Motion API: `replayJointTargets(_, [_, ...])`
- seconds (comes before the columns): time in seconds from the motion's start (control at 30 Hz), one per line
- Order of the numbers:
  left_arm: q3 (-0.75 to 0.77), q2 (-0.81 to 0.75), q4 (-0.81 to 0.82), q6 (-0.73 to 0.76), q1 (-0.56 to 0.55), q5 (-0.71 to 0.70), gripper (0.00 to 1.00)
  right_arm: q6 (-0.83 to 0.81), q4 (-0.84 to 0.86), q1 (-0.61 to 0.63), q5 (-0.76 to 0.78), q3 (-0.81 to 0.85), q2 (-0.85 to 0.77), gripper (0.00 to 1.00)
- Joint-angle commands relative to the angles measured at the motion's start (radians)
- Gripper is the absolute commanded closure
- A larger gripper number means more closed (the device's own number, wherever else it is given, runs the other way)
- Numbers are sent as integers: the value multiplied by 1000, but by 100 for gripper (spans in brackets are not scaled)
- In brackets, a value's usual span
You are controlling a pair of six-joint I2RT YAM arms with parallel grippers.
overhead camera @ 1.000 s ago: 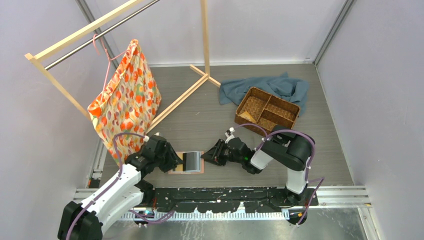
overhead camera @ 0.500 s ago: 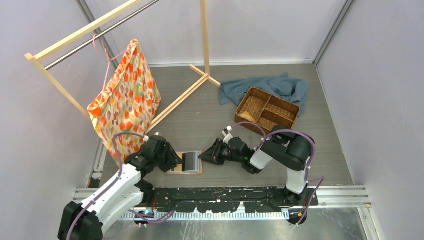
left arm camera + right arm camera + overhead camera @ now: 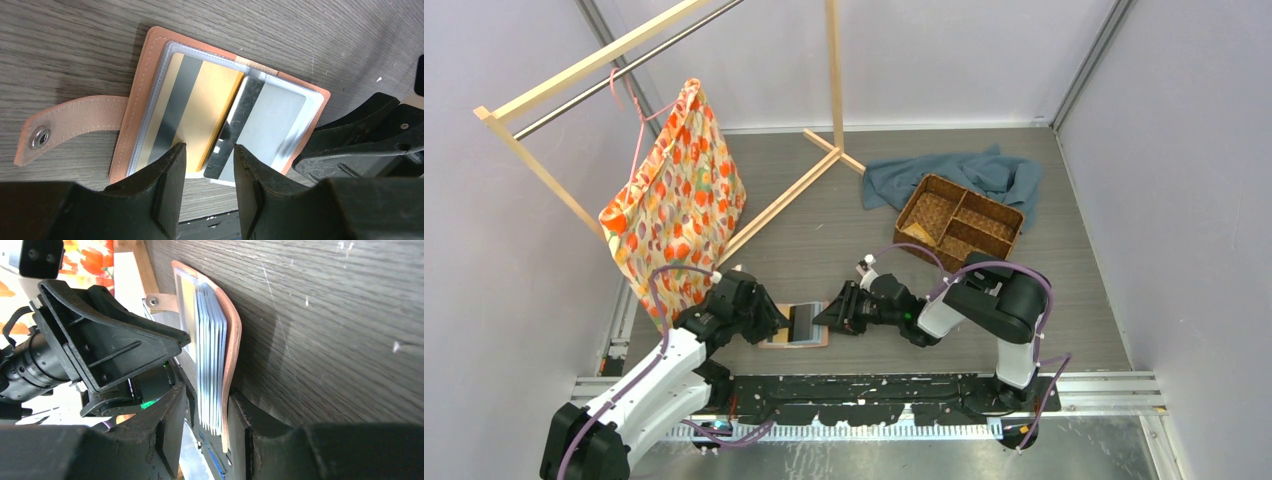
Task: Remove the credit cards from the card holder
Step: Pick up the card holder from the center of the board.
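The salmon-pink card holder (image 3: 799, 332) lies open on the table between my two grippers. In the left wrist view its halves (image 3: 142, 100) hold a tan-gold card with a silver stripe (image 3: 215, 95) and a pale card with a black stripe (image 3: 282, 117) under clear sleeves; the snap tab (image 3: 70, 125) lies flat at the left. My left gripper (image 3: 209, 167) is open and empty over the holder's near edge at the spine. My right gripper (image 3: 207, 415) is open, its jaws either side of the raised pink cover (image 3: 233, 340) and its fanned sleeves (image 3: 210, 365).
A brown woven three-compartment basket (image 3: 959, 220) stands at the back right on a blue-grey cloth (image 3: 989, 170). A wooden clothes rack (image 3: 774, 210) with a hanging orange-flowered bag (image 3: 679, 200) fills the back left. The black base rail (image 3: 874, 395) runs along the near edge.
My right gripper has moved left to the holder, and its jaws now stand around the holder's right half. The left gripper has stayed in place.
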Motion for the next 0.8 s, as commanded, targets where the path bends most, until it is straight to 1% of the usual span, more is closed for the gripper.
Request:
replayJointTargets(0.0, [-48, 13, -43, 24, 6, -32, 58, -27, -3, 6, -2, 21, -14, 59])
replayJointTargets(0.17, [-47, 7, -46, 24, 7, -29, 58, -19, 17, 8, -24, 44, 22, 60])
replayJointTargets(0.3, [-46, 6, -48, 24, 7, -29, 58, 0, 61, 8, -18, 38, 41, 69])
replayJointTargets(0.37, [-47, 4, -49, 24, 7, -29, 58, 10, 76, 8, -16, 34, 47, 71])
replayJointTargets(0.67, [-48, -7, -55, 24, 7, -28, 58, 20, 92, 8, -25, 42, 66, 69])
replayJointTargets(0.77, [-48, -10, -56, 22, 7, -28, 58, 19, 92, 8, -31, 49, 72, 64])
